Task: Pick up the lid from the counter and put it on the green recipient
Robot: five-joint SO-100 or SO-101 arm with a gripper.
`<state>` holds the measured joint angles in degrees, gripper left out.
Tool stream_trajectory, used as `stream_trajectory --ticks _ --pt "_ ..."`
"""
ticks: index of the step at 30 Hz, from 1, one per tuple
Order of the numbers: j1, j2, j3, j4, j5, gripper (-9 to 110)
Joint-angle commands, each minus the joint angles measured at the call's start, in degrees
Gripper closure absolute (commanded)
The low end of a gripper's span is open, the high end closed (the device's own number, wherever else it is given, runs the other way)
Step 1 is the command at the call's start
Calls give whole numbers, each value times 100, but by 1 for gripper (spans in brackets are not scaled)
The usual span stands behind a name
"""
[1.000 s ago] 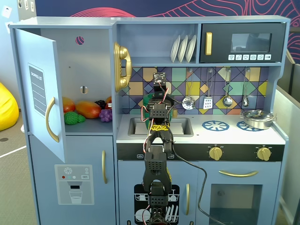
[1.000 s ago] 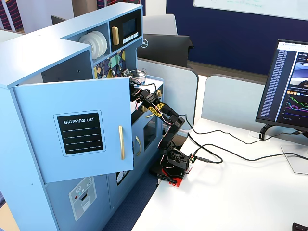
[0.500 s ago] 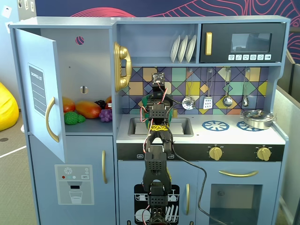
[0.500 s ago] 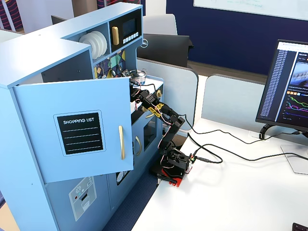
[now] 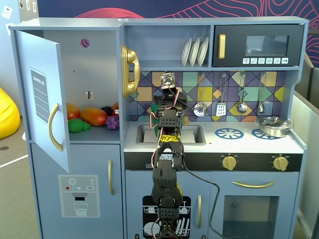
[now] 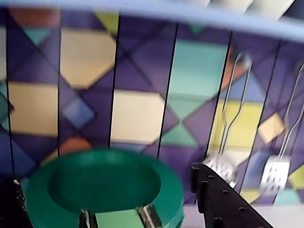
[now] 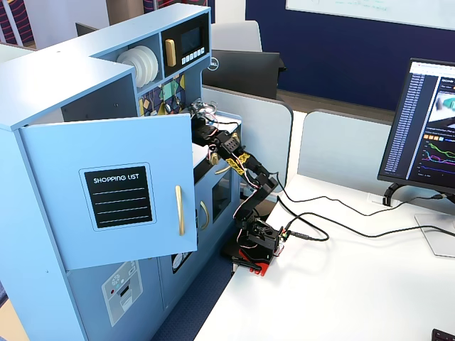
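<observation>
A: Where's the green recipient (image 6: 104, 187)?
B: In the wrist view it sits low and left, closed with its lid, before the tiled back wall, between the gripper (image 6: 107, 209) fingers.
A: The gripper's hold?
B: Closed on the green piece between its fingertips.
A: Further right?
B: A silver pot (image 5: 273, 126) at the worktop's (image 5: 214, 144) right edge.

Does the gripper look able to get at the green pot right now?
Probably yes. In the wrist view the green pot sits right below the gripper, its mouth covered by the lid between the fingers. The lid is visible, on top of the pot.
</observation>
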<state>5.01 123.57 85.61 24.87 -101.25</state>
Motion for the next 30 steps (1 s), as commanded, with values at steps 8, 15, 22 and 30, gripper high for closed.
stream_trajectory --ticks 8,15,22,30 --pt "62 3226 1995 1872 -70 75" --pt "-114 4342 4175 3630 580 99" --pt "-132 4799 6530 3076 835 101" --pt "-378 5388 8068 3683 1230 101"
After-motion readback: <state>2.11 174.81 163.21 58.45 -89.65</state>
